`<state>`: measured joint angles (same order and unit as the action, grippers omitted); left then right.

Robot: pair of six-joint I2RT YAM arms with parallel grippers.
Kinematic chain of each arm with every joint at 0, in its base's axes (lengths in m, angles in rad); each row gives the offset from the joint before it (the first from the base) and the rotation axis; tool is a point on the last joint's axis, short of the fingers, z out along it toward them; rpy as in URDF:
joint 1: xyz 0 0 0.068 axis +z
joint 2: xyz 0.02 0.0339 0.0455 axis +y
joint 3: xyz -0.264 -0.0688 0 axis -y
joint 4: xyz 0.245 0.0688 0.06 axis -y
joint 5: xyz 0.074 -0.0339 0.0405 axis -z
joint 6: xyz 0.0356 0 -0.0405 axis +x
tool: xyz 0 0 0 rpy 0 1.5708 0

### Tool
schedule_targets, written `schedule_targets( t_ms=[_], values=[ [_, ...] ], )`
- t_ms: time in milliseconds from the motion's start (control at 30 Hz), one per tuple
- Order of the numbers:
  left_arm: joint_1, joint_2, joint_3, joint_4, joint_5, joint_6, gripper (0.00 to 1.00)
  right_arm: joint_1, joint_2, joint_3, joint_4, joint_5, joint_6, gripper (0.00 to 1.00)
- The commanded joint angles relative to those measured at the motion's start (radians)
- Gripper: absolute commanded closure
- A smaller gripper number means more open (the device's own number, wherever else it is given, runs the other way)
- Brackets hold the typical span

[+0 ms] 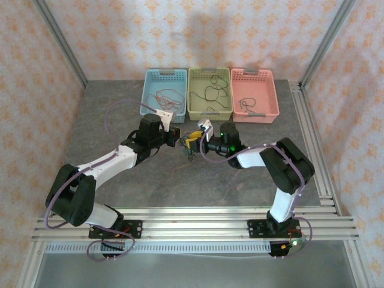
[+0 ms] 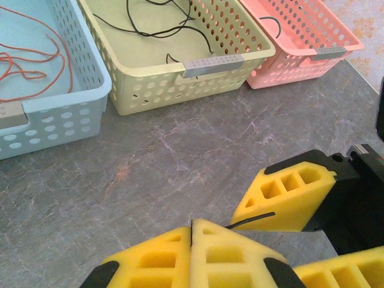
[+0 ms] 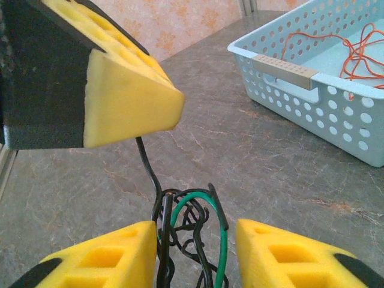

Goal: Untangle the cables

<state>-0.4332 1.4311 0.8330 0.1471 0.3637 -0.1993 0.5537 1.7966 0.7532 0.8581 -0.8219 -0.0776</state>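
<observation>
A small clump of black and dark green cables (image 3: pixel 191 219) hangs between my two grippers over the table (image 1: pixel 180 174); in the top view the cables (image 1: pixel 190 153) dangle just below them. My left gripper (image 2: pixel 192 225) is shut, and a black strand (image 2: pixel 255 220) runs out of its seam. That strand (image 3: pixel 146 162) drops from the left gripper's yellow finger (image 3: pixel 132 96) into the clump. My right gripper (image 3: pixel 195 231) stands open around the clump. Its left pad touches the black wires; the green loop (image 3: pixel 224 240) is just clear of the right pad.
Three baskets stand in a row at the back: a blue one (image 1: pixel 147 102) with red-orange cables (image 2: pixel 42 66), a yellow-green one (image 1: pixel 192 105) with black cables (image 2: pixel 168 27), and a pink one (image 1: pixel 273 102) with a dark strand. Aluminium rails run along the near edge and the right side.
</observation>
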Motion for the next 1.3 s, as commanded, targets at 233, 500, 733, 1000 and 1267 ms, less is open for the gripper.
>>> schedule_targets(
  t_ms=[233,500,733,1000,1267],
  values=[
    [-0.024,-0.014,0.005,0.019,0.013,0.038,1.0,0.006,-0.003,0.0,0.102,0.073,0.013,1.0],
    [-0.027,-0.025,-0.003,0.014,-0.025,0.035,1.0,-0.062,-0.055,-0.065,0.186,0.339,0.118,1.0],
    [-0.025,-0.062,-0.038,0.047,-0.069,0.027,1.0,-0.192,-0.021,-0.119,0.372,0.402,0.391,1.0],
    [-0.022,-0.113,-0.084,0.092,-0.109,0.02,1.0,-0.272,0.03,-0.161,0.523,0.44,0.555,1.0],
    [-0.006,-0.21,-0.173,0.173,-0.193,0.002,1.0,-0.305,0.002,-0.196,0.47,0.556,0.563,1.0]
  ],
)
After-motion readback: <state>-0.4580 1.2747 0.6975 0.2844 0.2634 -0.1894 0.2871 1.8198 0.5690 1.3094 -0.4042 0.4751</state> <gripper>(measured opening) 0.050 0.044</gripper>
